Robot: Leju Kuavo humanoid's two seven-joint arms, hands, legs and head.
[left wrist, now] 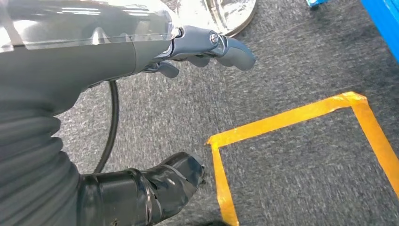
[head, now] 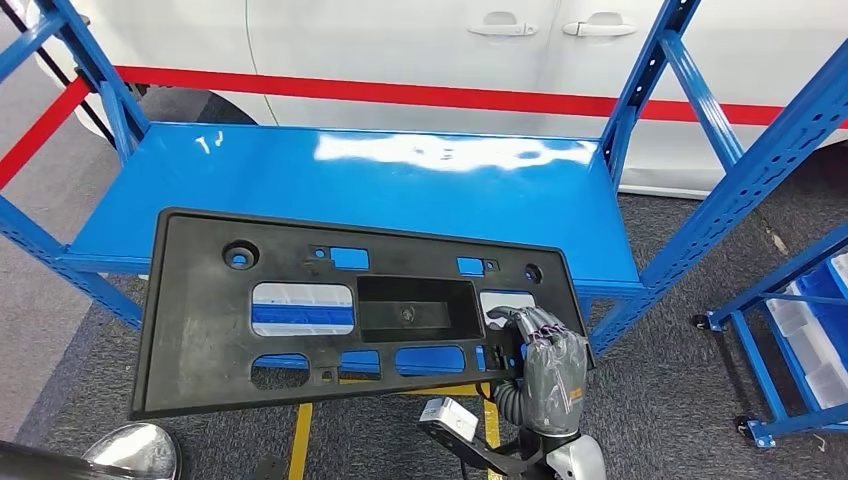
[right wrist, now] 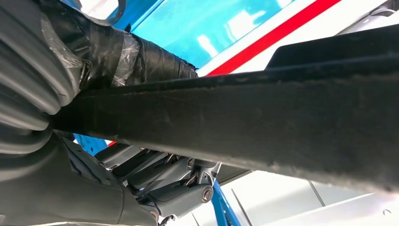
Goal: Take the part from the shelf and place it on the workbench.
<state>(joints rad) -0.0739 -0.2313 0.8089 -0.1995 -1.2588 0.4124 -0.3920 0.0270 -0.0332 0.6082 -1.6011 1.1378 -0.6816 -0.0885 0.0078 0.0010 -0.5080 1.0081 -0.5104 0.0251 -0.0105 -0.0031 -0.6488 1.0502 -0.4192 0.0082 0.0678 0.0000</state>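
Glossy blue metal shelf deck (head: pixel 420 190): bare across its far half, open from above.
Large flat black plastic panel with cut-outs (head: pixel 300 320): covers deck's near edge from 7 to 5 o'clock, overhangs toward robot, blocks low frontal approach.
Right hand (head: pixel 545 360): grips panel's near right corner at 5 o'clock.
Blue perforated steel uprights (head: pixel 640 90): flank deck at 10 and 2 o'clock, diagonal braces narrow side entry.
White car body behind red barrier belt: closes off 12 o'clock behind shelf.
Small blue rack holding clear bins (head: pixel 800 330): stands at 3 o'clock.
Grey carpet with yellow tape lines (left wrist: pixel 291 155): open under left hand (left wrist: pixel 197 52).
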